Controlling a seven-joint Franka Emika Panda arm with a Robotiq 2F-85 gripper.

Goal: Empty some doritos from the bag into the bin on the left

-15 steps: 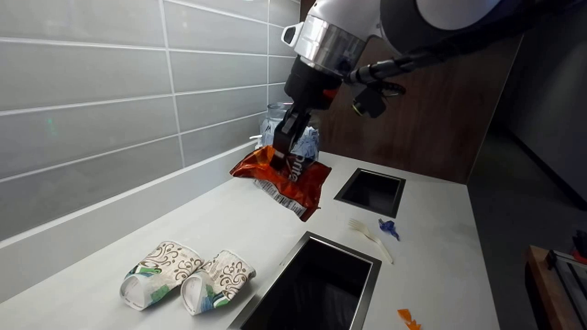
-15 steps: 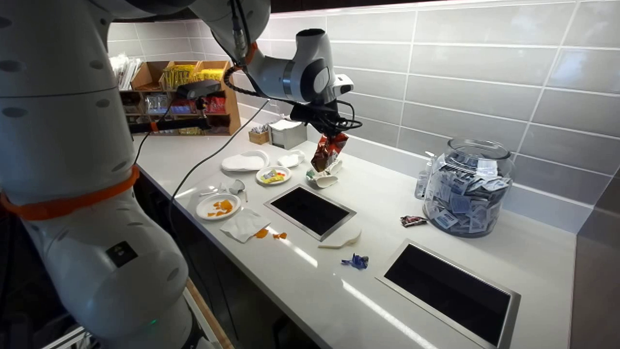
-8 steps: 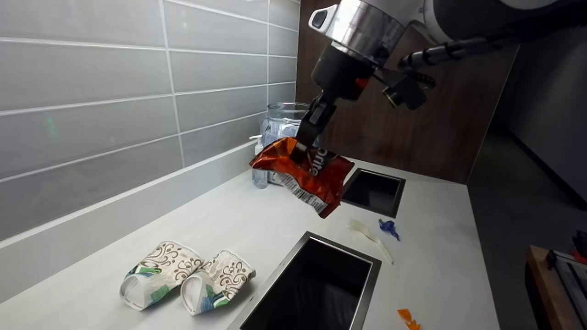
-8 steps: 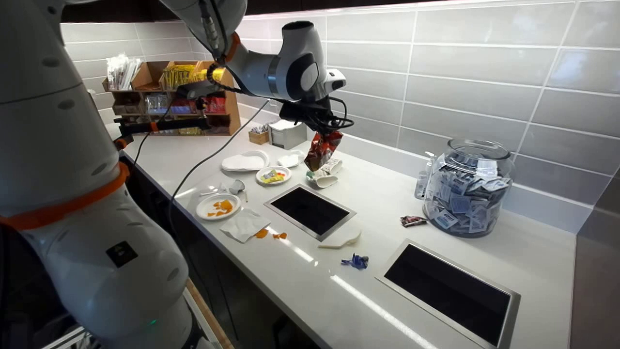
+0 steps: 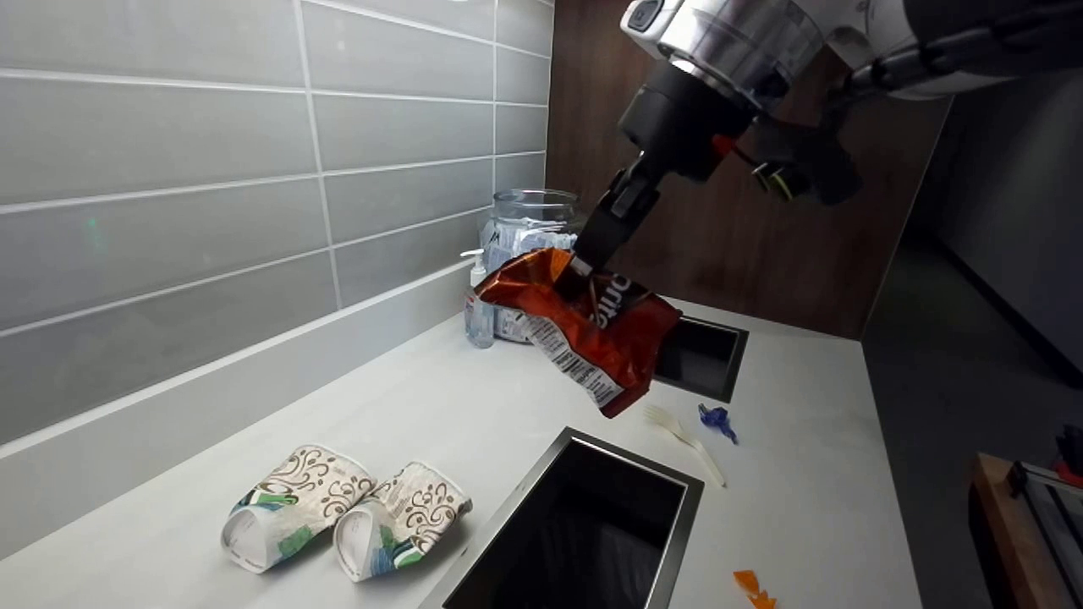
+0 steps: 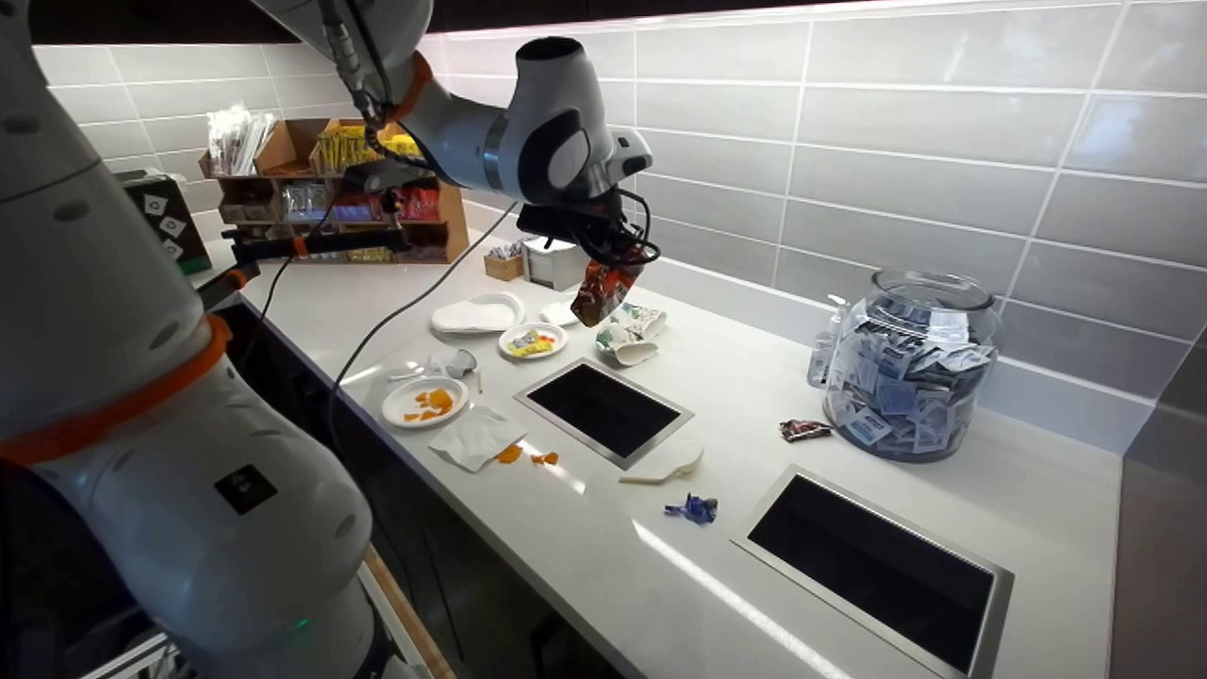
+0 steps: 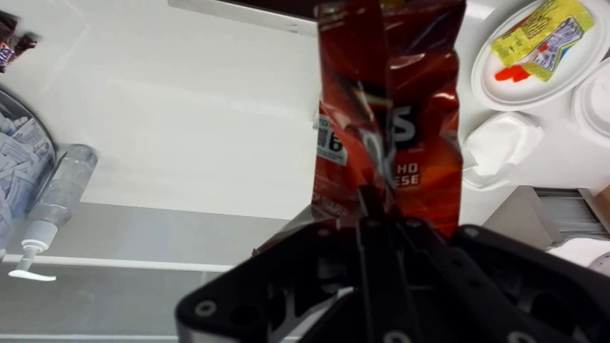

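Observation:
The red-orange foil bag (image 5: 628,359) is held in the air over the counter; it also shows in the other views (image 6: 603,294) (image 7: 431,200). My gripper (image 5: 577,283) is shut on it, pinching it near its upper edge, and the bag hangs tilted. In the wrist view the gripper (image 7: 377,200) has its fingertips together on the creased foil. The bag's opening and contents cannot be seen. The left bin is a dark opening with a metal rim (image 6: 569,431), sunk in the counter; the rim shows in the other exterior view (image 5: 678,541). In the wrist view the bag partly covers a dark bin edge.
Two crumpled paper cups (image 5: 309,499) (image 5: 406,520) lie beside the left bin. Another sunken bin (image 6: 990,618) lies farther along. A glass jar (image 6: 910,377) and pump bottle (image 7: 59,190) stand by the tiled wall. A pale fork (image 5: 689,444), blue wrapper (image 6: 698,509) and plates (image 6: 424,403) lie around.
My gripper and the held bag have moved right in the exterior view with the cups nearest, and left in the exterior view that shows the arm's base. The bag stays gripped.

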